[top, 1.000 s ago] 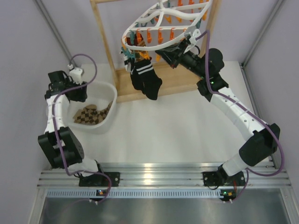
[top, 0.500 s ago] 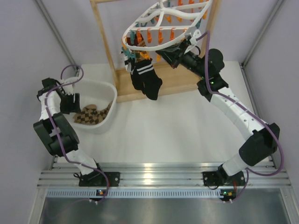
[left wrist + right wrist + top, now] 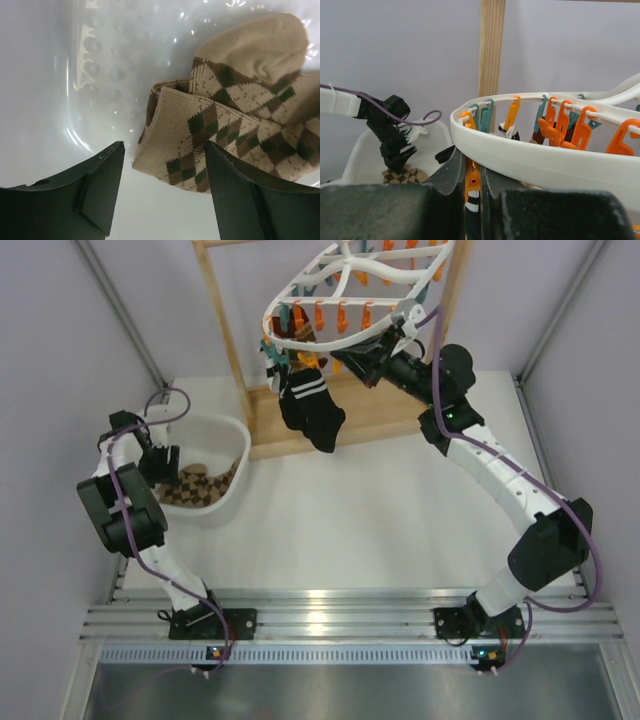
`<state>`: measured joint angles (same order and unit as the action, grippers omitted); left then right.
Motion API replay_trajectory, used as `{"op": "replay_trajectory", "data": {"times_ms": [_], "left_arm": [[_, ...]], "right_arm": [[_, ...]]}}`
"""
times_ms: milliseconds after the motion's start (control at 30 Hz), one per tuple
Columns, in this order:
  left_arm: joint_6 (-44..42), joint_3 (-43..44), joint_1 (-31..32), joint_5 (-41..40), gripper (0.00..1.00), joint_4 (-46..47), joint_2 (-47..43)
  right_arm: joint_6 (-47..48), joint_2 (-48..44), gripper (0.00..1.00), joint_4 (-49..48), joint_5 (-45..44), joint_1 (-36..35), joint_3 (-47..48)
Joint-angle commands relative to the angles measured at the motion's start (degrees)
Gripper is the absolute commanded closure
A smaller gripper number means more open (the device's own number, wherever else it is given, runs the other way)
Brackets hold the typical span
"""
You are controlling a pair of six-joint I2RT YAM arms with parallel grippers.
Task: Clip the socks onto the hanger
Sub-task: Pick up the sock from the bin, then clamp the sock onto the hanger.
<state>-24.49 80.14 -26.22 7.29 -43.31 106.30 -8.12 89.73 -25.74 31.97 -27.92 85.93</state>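
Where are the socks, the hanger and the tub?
socks point(image 3: 200, 135), left wrist view, front folded sock.
hanger point(image 3: 545, 162), right wrist view, near rim.
tub point(image 3: 212, 435), top view, far wall.

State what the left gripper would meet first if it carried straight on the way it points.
Probably the folded brown-and-tan argyle sock: it lies straight ahead of the open left gripper, in the white tub. Depth is unclear, so this is a judgement.
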Motion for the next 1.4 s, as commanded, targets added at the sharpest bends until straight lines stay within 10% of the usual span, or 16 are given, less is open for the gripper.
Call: {"op": "replay_trajectory", "data": {"times_ms": [0,400,933,1367], "left_arm": [[2.6,1.9,-0.2,0.1,0.31,3.4,2.1],[0.9,3.4,-0.3,11.9,1.0,0.0,-6.3],[-6.8,-7.7,1.7,46.2,1.0,21.1,-43.5],[-23.9,-4.1,29.9,41.1,1.0,36.3,-43.4]], "right_arm": [[0.8,1.3,1.0,1.1,-1.1,1.8,2.1],[1.4,0.6,1.0,1.5,-1.0,2.1,2.0],[-1.6,0.1,1.0,-1.2,-1.6,2.0,2.0],[-4.7,-0.2,1.0,-2.7,-2.7,2.0,2.8]]}}
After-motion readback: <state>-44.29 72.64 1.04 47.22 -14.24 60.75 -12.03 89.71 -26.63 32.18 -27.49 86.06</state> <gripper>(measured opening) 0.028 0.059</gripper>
